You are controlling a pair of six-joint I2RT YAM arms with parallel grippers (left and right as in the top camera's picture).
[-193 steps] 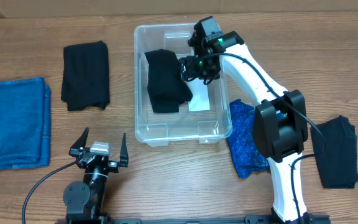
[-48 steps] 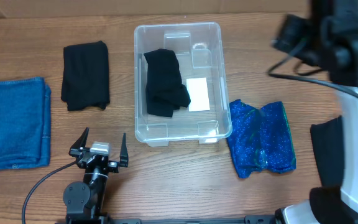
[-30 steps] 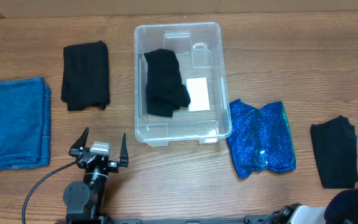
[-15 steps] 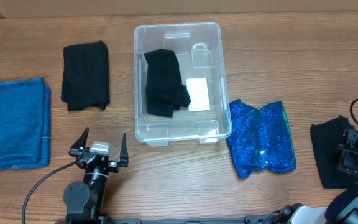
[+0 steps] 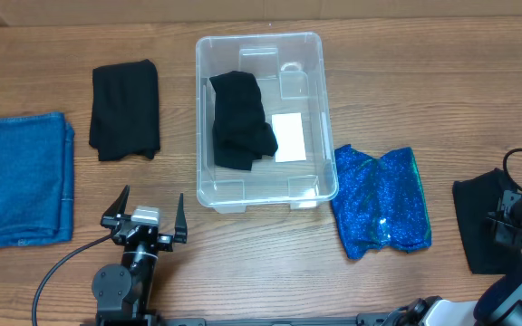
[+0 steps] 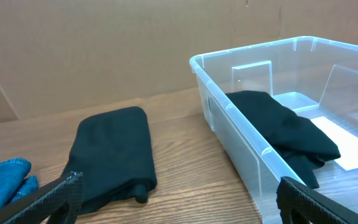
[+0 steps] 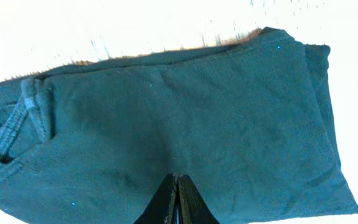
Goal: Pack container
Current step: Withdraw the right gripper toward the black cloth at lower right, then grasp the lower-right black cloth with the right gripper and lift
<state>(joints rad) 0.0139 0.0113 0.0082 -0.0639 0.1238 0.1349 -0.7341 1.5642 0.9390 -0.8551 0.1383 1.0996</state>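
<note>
At the counter's (image 5: 379, 100) far right edge, the right hand (image 5: 504, 228) sits closed over the folded black cloth (image 5: 472, 226), not pinching it. Next comes opening that hand. The left hand (image 5: 149, 208) rests open.
</note>
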